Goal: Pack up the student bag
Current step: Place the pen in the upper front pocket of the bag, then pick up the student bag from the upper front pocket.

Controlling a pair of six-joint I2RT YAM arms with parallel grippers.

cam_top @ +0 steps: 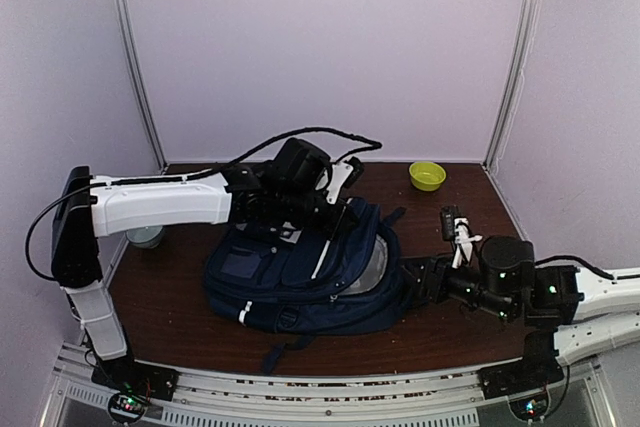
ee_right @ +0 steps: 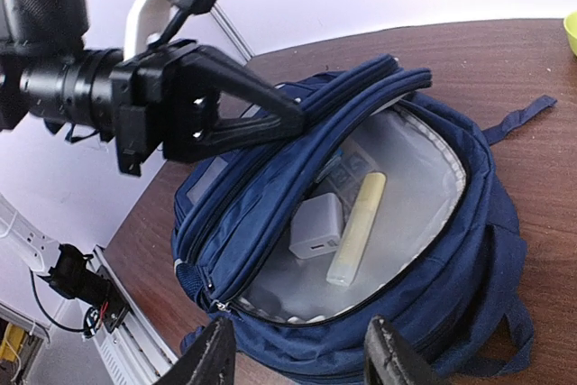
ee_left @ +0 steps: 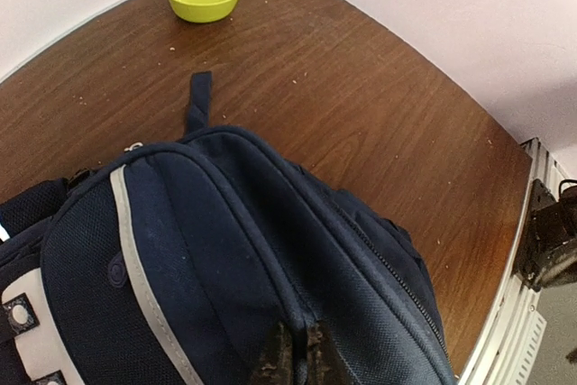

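A big dark blue bag (cam_top: 290,282) lies in the middle of the brown table (cam_top: 170,292), in front of both arms. It has a pale stripe down its front. Its big top pocket is unzipped, and the opening faces the right arm.

The left gripper (ee_left: 294,362) reaches over the bag from the left side. Its two fingers are pressed together on the blue cloth of the top flap. They pinch the flap and hold it up, so the mouth of the bag gapes wide.

Inside, the bag has a shiny grey lining. A small white block (ee_right: 315,227) with a little slot on one end lies on that lining. A long pale yellow stick (ee_right: 358,227) lies just beside it, on its right. Something flat sits behind them, but I cannot tell what it is.

The right gripper (ee_right: 302,362) is low at the right side of the bag, close to the rim of the opening. Its fingers are spread apart and nothing is between them. I cannot tell if they touch the bag.

A small yellow-green bowl (cam_top: 427,175) sits near the far right corner of the table, well apart from the bag. A short dark strap loop (ee_left: 198,101) from the bag lies flat on the wood and points toward the bowl. A pale round thing (cam_top: 148,237) sits under the left arm at the left edge of the table.
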